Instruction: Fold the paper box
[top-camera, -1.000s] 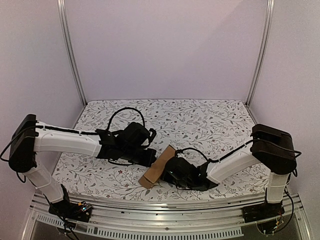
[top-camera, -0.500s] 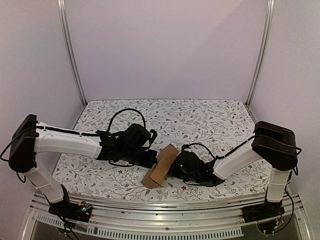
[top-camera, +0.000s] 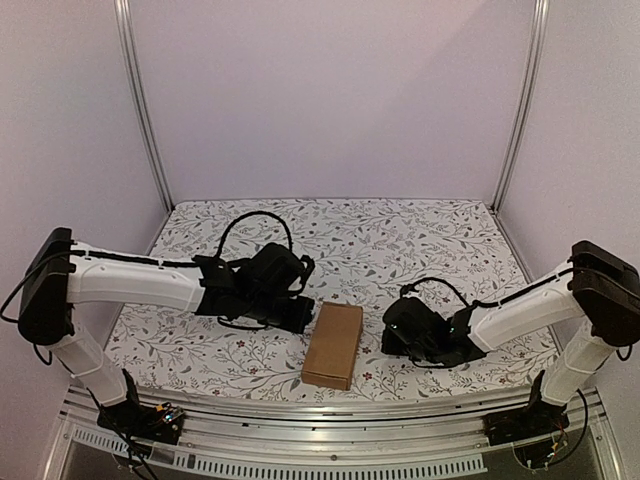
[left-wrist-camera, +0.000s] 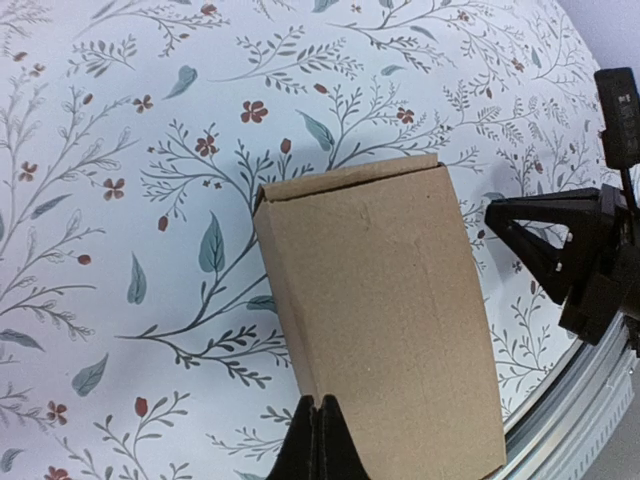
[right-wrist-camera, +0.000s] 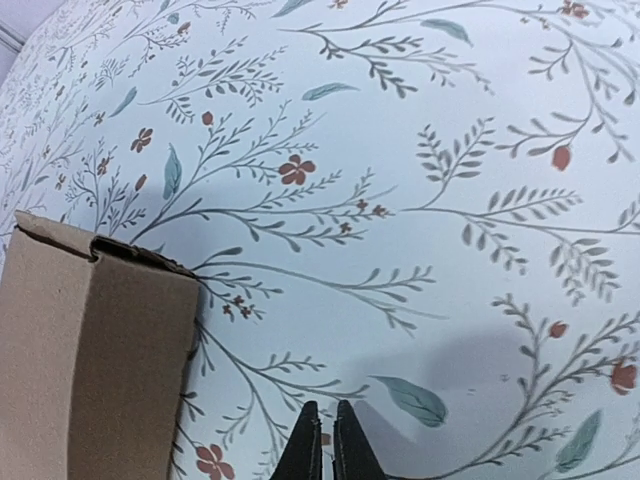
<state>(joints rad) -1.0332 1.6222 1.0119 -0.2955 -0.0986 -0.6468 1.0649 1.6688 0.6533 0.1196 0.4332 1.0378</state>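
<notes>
Left tool (left-wrist-camera: 318, 420) clenched empty beside paper box (top-camera: 333, 345), right tool (right-wrist-camera: 326, 415) clenched empty, clear of it

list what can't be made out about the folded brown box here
Top view: slim brown cardboard box, underside faces down, hidden.
Left wrist view: its near end is cut by the bottom edge, partly behind the left claw.
Right wrist view: only one end shows; the frame edges cut the rest.
</notes>
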